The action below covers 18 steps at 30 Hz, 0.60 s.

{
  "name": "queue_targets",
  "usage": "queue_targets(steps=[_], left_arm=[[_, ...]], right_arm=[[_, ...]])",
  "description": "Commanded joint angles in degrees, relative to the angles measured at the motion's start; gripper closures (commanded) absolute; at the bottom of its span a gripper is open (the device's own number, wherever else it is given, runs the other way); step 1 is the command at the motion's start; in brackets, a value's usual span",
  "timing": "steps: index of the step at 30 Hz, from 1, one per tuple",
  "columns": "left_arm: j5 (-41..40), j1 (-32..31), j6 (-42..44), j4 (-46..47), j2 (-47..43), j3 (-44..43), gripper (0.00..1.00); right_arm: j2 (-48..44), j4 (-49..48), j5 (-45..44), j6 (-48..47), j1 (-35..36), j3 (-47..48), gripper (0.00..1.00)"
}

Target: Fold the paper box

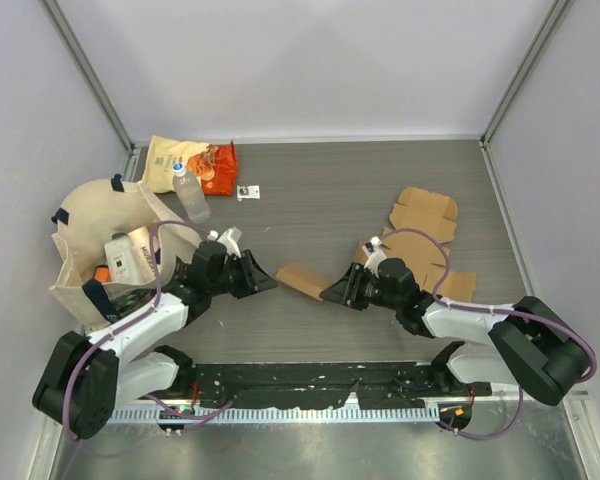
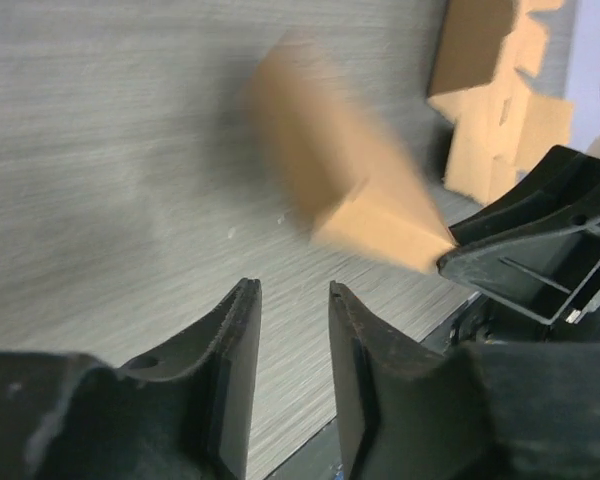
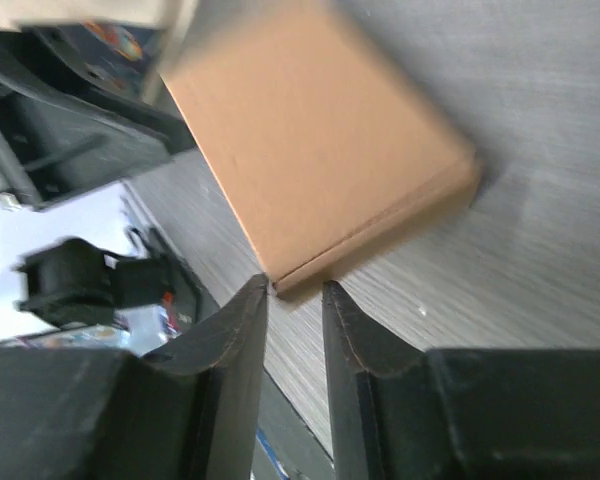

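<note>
Beside right gripper (image 1: 327, 295), paper box (image 1: 302, 281)

Quick colour rundown for you: your paper box (image 1: 302, 281) is plain kraft brown, same as the flat cardboard blanks (image 1: 425, 215) (no print on either, as far as you can see). The bench (image 1: 330, 190) is grey with a fine wood-grain streak. The left tool (image 1: 272, 284) and right tool (image 1: 326, 294) are both matte black. The tote bag (image 1: 85, 210) is beige with dark straps. The snack bag (image 1: 185, 160) is tan and orange.
</note>
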<state>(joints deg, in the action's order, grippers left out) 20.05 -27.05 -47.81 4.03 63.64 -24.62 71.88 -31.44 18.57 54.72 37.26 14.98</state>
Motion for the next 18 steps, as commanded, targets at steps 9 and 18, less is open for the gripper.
queue_targets(steps=[9,18], left_arm=[[-0.46,-0.55,6.23,-19.23,-7.55,-9.28,0.41],[-1.49,-0.55,17.3,-31.7,-7.56,-30.54,0.31]], right_arm=[[-3.93,33.61,-10.04,-16.63,1.85,10.4,0.54],[8.61,52.87,-34.86,-26.87,4.84,37.02,0.37]])
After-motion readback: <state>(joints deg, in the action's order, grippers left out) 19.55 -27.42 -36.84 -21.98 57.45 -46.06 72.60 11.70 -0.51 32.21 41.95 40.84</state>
